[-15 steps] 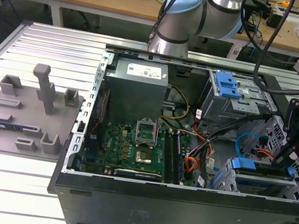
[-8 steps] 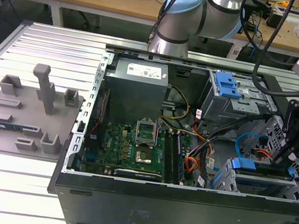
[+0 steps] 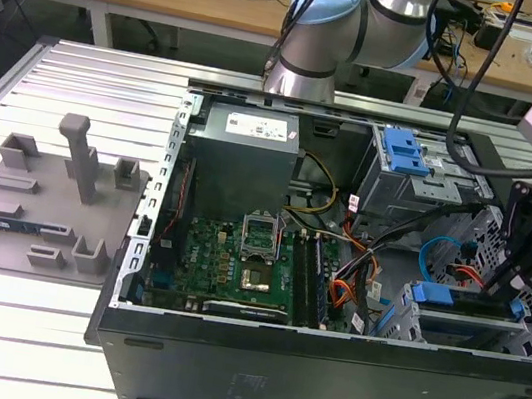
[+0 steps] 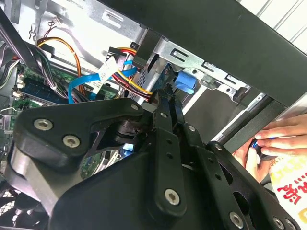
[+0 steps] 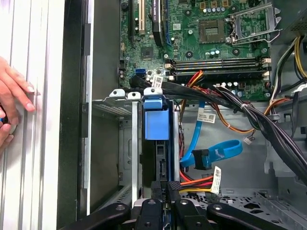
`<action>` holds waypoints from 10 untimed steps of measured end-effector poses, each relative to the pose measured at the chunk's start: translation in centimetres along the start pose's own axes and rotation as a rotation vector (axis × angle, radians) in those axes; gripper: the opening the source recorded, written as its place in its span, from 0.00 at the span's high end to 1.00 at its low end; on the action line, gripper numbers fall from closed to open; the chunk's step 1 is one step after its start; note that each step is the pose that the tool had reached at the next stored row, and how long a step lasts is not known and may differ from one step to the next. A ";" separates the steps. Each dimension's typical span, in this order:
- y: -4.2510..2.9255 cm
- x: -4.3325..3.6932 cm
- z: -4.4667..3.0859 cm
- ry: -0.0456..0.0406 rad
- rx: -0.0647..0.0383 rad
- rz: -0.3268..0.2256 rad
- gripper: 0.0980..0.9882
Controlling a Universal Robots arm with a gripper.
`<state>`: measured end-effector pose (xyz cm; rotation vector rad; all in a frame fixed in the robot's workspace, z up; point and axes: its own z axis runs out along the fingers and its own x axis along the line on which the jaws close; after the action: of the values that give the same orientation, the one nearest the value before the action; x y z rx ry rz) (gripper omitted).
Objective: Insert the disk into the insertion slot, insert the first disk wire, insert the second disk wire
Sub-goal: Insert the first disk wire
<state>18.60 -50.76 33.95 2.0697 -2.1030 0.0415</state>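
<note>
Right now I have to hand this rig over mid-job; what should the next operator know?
The gripper is low at the connector end of the disk; it probably grips something thin.
Done: the disk stands on edge in the insertion slot and looks seated.
The blue data cable hangs loose, its free end apart from the disk.
The power wires end beside the gripper; seating unclear.
Left: the data cable, perhaps both wires.
A person's hand rests outside the case.

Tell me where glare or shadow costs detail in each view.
Exterior view: the table burns white at its near edge; the wall of the case facing the camera is almost black. Second wrist view: metal inside the case glares white, and the gripper is a dark mass. First wrist view: the table washes out pale.
</note>
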 end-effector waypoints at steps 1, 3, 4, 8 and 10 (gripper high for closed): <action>0.00 0.01 0.02 -0.0002 0.000 0.000 0.93; -0.01 0.09 0.05 -0.0002 0.000 0.000 0.93; -0.01 0.11 0.06 -0.0002 0.000 0.000 0.93; -0.03 0.30 0.25 -0.0004 0.000 0.000 0.93; -0.04 0.35 0.36 0.0001 0.000 0.000 0.93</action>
<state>18.61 -51.16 33.65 2.0699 -2.1028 0.0415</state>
